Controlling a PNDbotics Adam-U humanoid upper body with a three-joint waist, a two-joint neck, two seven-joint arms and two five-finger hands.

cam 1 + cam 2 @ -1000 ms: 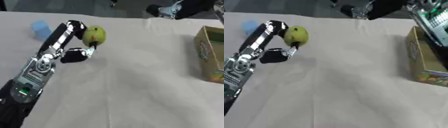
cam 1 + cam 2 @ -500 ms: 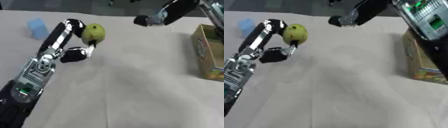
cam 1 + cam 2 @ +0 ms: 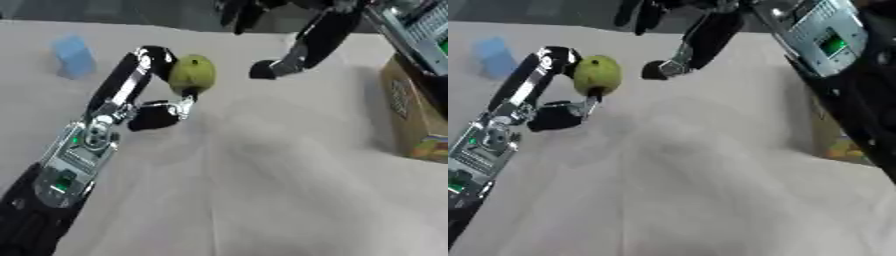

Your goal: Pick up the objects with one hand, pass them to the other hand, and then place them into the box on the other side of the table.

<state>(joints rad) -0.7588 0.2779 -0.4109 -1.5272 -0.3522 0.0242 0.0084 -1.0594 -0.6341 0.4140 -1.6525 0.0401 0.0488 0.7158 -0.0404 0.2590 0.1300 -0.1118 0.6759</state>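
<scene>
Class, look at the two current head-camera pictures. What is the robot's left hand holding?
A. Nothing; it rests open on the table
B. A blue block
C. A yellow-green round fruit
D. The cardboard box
C. The left hand has its fingers curled round the yellow-green fruit, while the blue block sits apart at the far left and the box stands at the right edge.

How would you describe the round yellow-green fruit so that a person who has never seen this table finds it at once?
Look at the pale tablecloth and follow the robot's left arm up from the lower left corner. At its end, the left hand curls round a round yellow-green fruit. Its only neighbours are a light blue block to its left and the right hand on its right, so it is the only green, round thing.
</scene>
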